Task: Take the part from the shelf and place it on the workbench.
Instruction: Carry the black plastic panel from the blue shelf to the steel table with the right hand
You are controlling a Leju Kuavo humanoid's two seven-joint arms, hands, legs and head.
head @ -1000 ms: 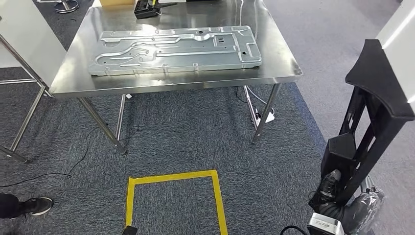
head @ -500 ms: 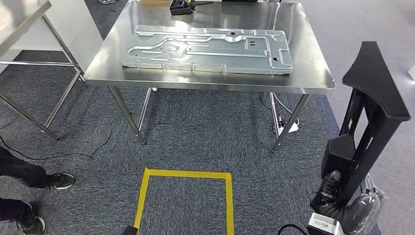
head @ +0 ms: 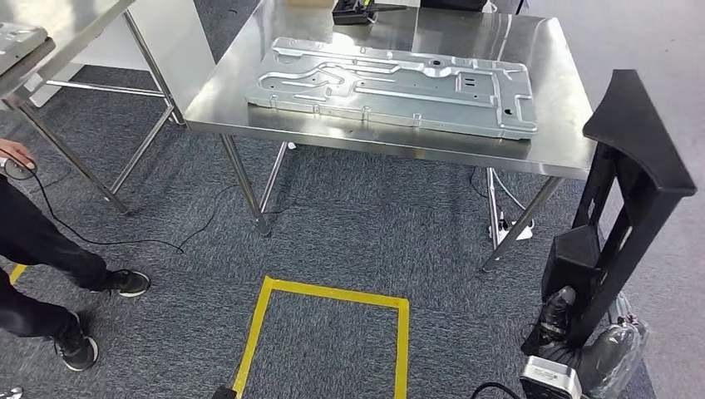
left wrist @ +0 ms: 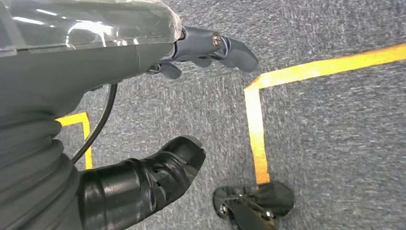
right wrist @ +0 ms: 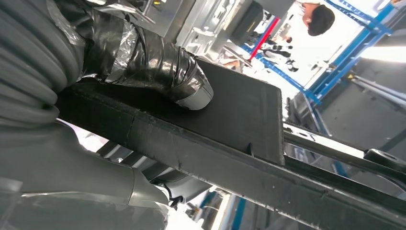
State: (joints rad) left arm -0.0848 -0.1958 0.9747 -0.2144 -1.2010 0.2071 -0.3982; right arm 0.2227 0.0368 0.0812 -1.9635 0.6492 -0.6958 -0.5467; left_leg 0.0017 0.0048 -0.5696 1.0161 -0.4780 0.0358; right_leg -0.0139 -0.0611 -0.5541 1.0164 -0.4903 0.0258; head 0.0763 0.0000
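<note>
The part (head: pixel 636 158) is a tall black frame-like piece at the right of the head view, standing upright over the carpet. My right hand (head: pixel 569 332) grips its lower end. In the right wrist view the thumb (right wrist: pixel 158 67) presses on the part's flat black face (right wrist: pixel 230 120). The workbench (head: pixel 241 96) is a steel table ahead, a little to the left of the part. My left hand (left wrist: pixel 100 76) hangs over the carpet with thumb and fingers apart, holding nothing.
A large stamped metal panel (head: pixel 399 83) covers much of the workbench, with a black device (head: pixel 357 12) at its far edge. A second steel table (head: pixel 58 33) stands at the left. A person (head: pixel 33 241) stands at the left edge. Yellow tape (head: pixel 332 293) marks a square on the carpet.
The camera has turned left: the workbench and tape square have shifted right in the picture, and more of the person has come into view at the left. The part stays in my right hand.
</note>
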